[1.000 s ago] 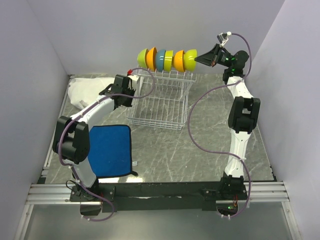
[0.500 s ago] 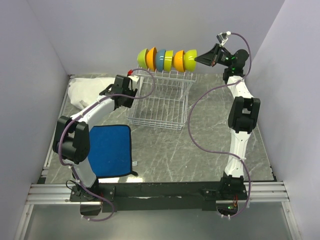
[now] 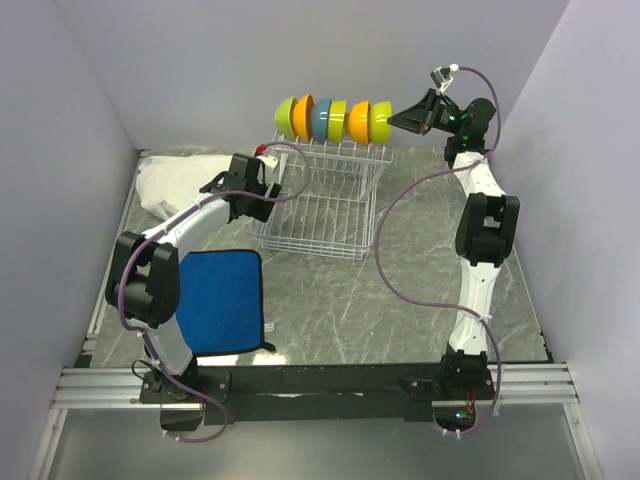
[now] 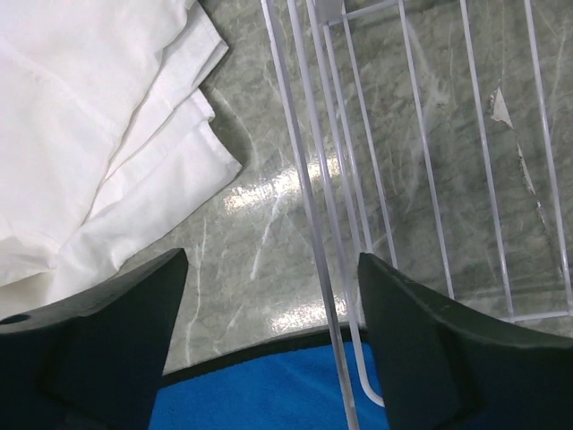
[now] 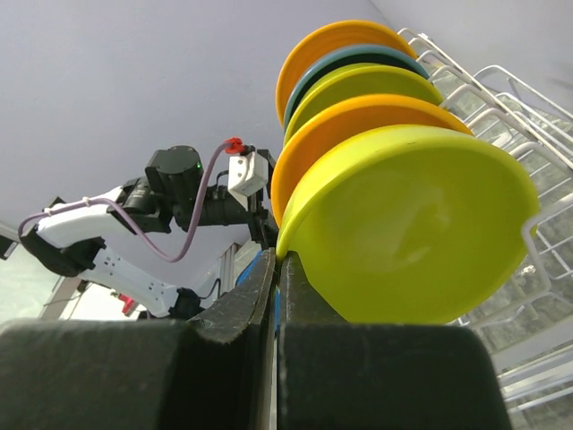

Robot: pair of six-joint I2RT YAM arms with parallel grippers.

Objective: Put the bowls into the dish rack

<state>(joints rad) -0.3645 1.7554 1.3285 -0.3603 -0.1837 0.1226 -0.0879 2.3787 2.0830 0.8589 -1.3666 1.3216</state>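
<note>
Because the bowls (image 3: 335,119) stand on edge, each rim dropped between the wires of the upper shelf, six of them pack face to back in one tight row along the top of the dish rack (image 3: 320,215). The slots keep them upright and stop them rolling.

The row begins just ahead of the right tool (image 5: 276,262), whose two fingers are pressed flat together with only a thin rim between them. Its tip sits at the near rim of the yellow-green bowl (image 5: 412,233), the end of the row closest to it. Clenched like that, it has this last bowl pinched by its thin rim.

The left tool (image 4: 271,269) hangs low, well away from the bowls, its fingers spread wide and empty. Beneath the gap lies bare counter (image 4: 269,206). The rack's lower wires pass close by one finger, a white cloth (image 4: 81,116) lies beyond the other, and the blue mat (image 3: 222,300) shows at the tool's base. Every bowl in view is already in the rack, so the loading looks all but done.
</note>
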